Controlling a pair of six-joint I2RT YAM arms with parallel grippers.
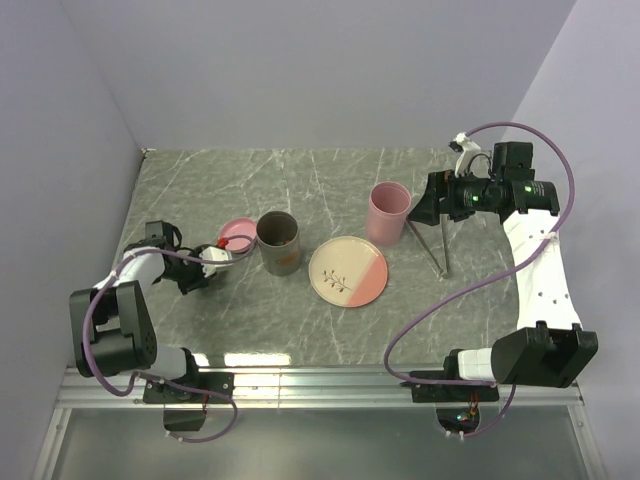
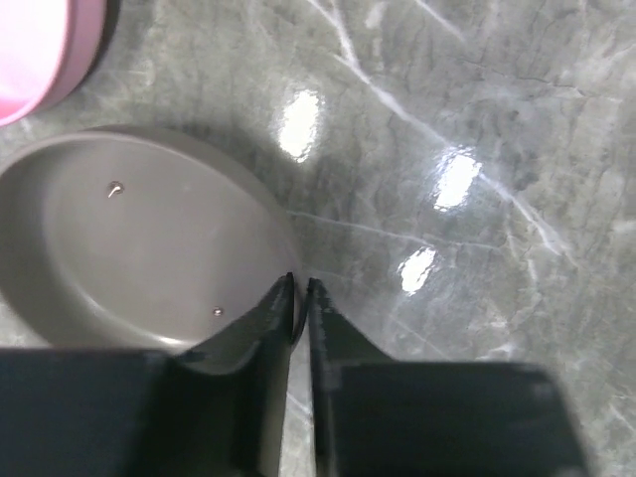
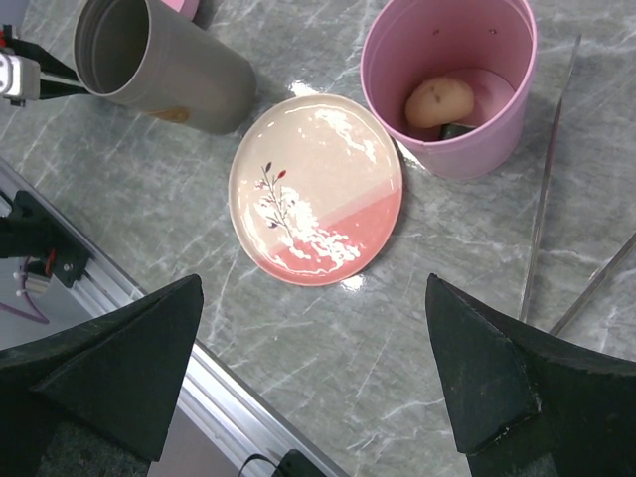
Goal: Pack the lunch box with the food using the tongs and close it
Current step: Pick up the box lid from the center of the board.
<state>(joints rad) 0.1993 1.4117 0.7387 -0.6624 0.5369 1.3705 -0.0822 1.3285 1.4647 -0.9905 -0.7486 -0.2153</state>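
Grey marble table (image 1: 300, 180), top view: tongs (image 1: 427, 248) lie flat beside the pink container (image 1: 388, 212). Left wrist: my left tool (image 2: 300, 285) is pinched on the grey lid (image 2: 129, 248) rim. Right wrist: my right tool (image 3: 310, 288) stands wide apart high above the tongs; a beige bun (image 3: 439, 99) sits inside the pink container.

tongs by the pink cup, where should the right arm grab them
Mid-length, across both arms, from straight above: the tongs lie flat on the table as a narrow V, joined end nearest the robot, so the open right pincer can straddle and squeeze them.
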